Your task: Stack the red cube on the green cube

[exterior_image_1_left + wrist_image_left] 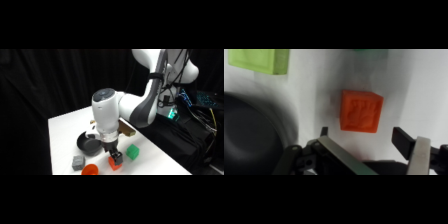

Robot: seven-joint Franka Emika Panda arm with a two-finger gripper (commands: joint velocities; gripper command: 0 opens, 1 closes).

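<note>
Hovering just above the red cube (361, 111), the gripper (369, 142) has its fingers spread apart, empty, the cube lying on the white table (314, 95) just ahead of the gap. Small, rigid and probably light, it should take a pinch across two opposite flat sides. Beyond, the green cube (132, 152) sits nearby; farther off, a yellow-green block (260, 61) and dark bowl (90, 145).

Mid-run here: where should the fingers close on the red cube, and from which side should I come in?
Come straight down from above and close on two opposite side faces of the red cube. It lies flat on the table, clear on all sides, with the open gripper already right by it. The bowl sits off to one side.
</note>
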